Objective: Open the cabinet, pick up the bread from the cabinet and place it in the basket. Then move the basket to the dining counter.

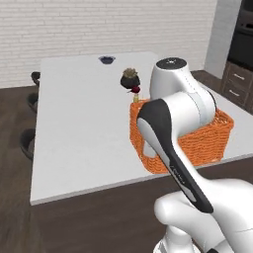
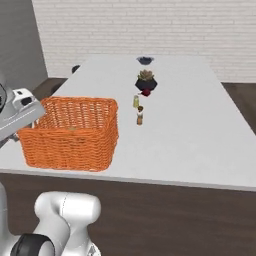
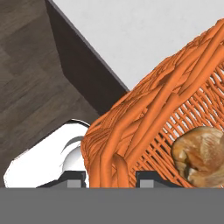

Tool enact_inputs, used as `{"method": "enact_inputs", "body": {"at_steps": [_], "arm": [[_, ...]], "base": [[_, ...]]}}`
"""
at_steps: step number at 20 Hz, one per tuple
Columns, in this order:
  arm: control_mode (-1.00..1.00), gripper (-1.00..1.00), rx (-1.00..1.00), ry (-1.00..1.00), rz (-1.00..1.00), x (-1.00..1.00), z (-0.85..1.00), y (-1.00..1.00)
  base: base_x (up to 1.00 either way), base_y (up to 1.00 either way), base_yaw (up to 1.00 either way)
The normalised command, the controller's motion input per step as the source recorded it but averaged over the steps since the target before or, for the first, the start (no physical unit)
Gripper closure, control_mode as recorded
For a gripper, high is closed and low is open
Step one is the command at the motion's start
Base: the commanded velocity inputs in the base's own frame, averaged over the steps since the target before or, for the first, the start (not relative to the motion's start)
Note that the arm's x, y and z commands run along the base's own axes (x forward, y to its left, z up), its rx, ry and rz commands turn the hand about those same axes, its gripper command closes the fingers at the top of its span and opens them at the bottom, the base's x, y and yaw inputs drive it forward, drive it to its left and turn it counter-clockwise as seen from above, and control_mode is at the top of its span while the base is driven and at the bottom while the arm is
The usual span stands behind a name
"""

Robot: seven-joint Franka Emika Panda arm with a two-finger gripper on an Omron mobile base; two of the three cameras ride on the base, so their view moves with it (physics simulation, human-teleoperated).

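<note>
— Over by the near edge of the long plain white tabletop (image 2: 190,130), see it? The orange woven rectangular basket (image 2: 75,132) sits flat on it, along the edge closest to the robot.

— And the small round golden-brown bun (image 3: 199,155)?

— Down inside the basket, on its floor. The hand camera looks straight along the rim at it.

— So where are the fingers (image 3: 145,178)?

— One dark tip on each side of the basket's near wall, as far as I can see: one outside, one inside, the woven rim running between them. The bun lies past them, further into the basket.

— Clamped on the wall, then?

— They look closed against the weave, holding the rim. I'd guess all that's left is letting go and pulling the hand back clear of the rim.

— Anything close by?

— A little potted plant (image 2: 146,80) and two small bottles (image 2: 138,111) stand well apart, toward the middle.
</note>
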Motion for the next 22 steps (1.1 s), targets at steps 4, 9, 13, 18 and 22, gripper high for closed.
{"method": "enact_inputs", "body": {"at_steps": [4, 9, 13, 18, 22], "arm": [[1.0, 1.0, 0.0, 0.0, 0.0, 0.0, 0.0, 0.0], [1.0, 1.0, 0.0, 0.0, 0.0, 0.0, 0.0, 0.0], [1.0, 1.0, 0.0, 0.0, 0.0, 0.0, 0.0, 0.0], [-1.0, 1.0, 0.02, 0.02, 0.01, 0.67, -0.22, 0.0], [-1.0, 1.0, 0.0, 0.09, 0.0, 1.0, -0.65, 0.0]], "base": [[0.6, 0.06, 0.29], [0.26, 0.03, 0.27], [0.0, 0.0, 0.16], [0.0, 0.0, 0.0], [0.0, 0.0, 0.0]]}}
